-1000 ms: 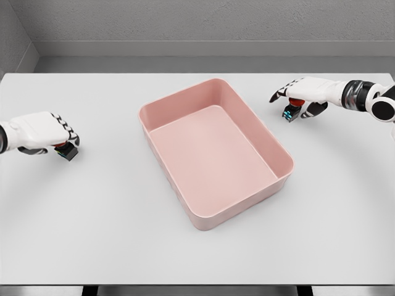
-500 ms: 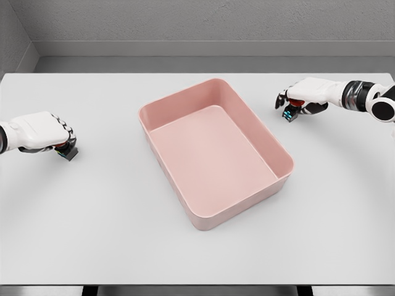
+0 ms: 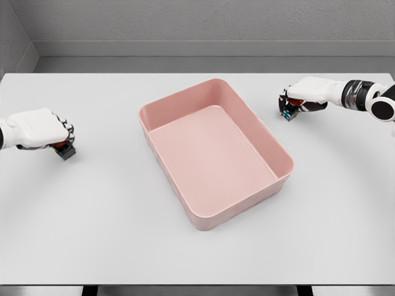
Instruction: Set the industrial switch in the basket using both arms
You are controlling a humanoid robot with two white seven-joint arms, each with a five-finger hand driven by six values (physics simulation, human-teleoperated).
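A pink basket (image 3: pixel 281 179) lies tilted in the middle of the white table. At the far left, my left hand (image 3: pixel 42 131) is curled over a small dark industrial switch with a red top (image 3: pixel 65 150), which peeks out under the fingers. At the upper right, my right hand (image 3: pixel 302 95) is curled over a second small switch (image 3: pixel 289 113) with a red button and teal edge. Both switches sit at table level, mostly hidden by the hands. The basket holds nothing.
The white table (image 3: pixel 197 259) runs to a grey wall at the back. The basket stands between the two hands, its walls a few centimetres high.
Both hands have closed their fingers down over their switches. The right hand's fingers were spread a second ago and are now curled; the left hand shifted slightly up.
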